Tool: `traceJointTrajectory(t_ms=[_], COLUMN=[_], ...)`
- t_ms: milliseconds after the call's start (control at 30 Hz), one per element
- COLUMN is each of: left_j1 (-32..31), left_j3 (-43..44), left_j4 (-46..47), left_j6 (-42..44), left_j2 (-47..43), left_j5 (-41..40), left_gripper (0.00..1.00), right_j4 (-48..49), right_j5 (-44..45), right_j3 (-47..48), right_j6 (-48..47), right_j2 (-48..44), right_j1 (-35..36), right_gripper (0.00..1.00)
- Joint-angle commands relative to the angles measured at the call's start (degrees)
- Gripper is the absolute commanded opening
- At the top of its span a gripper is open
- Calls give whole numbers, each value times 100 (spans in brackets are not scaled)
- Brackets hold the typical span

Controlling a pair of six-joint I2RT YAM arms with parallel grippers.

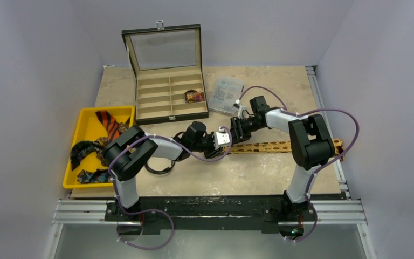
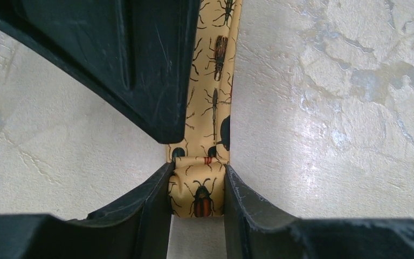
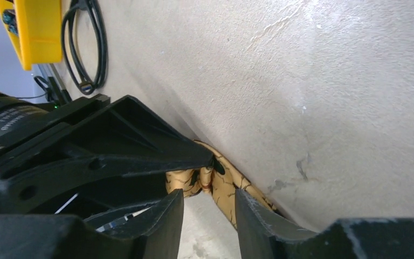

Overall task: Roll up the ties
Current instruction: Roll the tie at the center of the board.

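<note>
Left gripper [image 2: 197,171]: jaws closed from both sides on the first small turn at the end of the tan-gold fabric necktie with dark beetle print [image 2: 200,197].

Right gripper [image 3: 209,197]: jaws apart, holding nothing that we can see.

We judge the rolling barely begun. The rest of the necktie lies flat, running to centre right of the top view.

- One small multicoloured rolled bundle [image 1: 194,96] sits in the black open-lidded box with beige compartments [image 1: 156,91], upper centre.
- An orange black-striped tie [image 1: 108,123] and dark multicoloured ties [image 1: 83,148] lie unrolled in the yellow plastic tray [image 1: 89,127], left.

The print on the clear packet [image 1: 227,90] is too small to read. We find no legible labels.
</note>
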Motion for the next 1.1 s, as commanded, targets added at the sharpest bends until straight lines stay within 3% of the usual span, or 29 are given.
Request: traceJointTrajectory(t_ms=[0, 133, 400, 533, 667, 733, 900, 1067], left_j1=[-29, -36, -76, -82, -83, -78, 197, 406], left_j3=[-11, 21, 105, 130, 113, 73, -217, -521], left_j4=[-1468, -1559, -1630, -1625, -1619, -1543, -687, 531], left_j6=[202, 212, 214, 220, 225, 209, 141, -284], left_j2=[335, 325, 340, 348, 343, 335, 207, 109], left_j5=[-412, -447, -493, -531, -545, -546, 165, 641], left_gripper=[28, 28, 29, 29, 29, 30, 54, 63], right_j4=[99, 717, 1149, 1055, 650, 432, 106, -25], right_j5=[-331, -566, -386, -316, -39, 131, 492, 672], right_j3=[-195, -453, -487, -354, -288, -296, -341, -278], right_j6=[287, 1029, 1350, 1264, 867, 669, 306, 233], right_j2=[-444, -498, -212, -31, 58, 94, 253, 470], right_j1=[-19, 109, 290, 324, 305, 255, 116, -29], right_gripper=[43, 48, 44, 34, 2, 0, 0, 0])
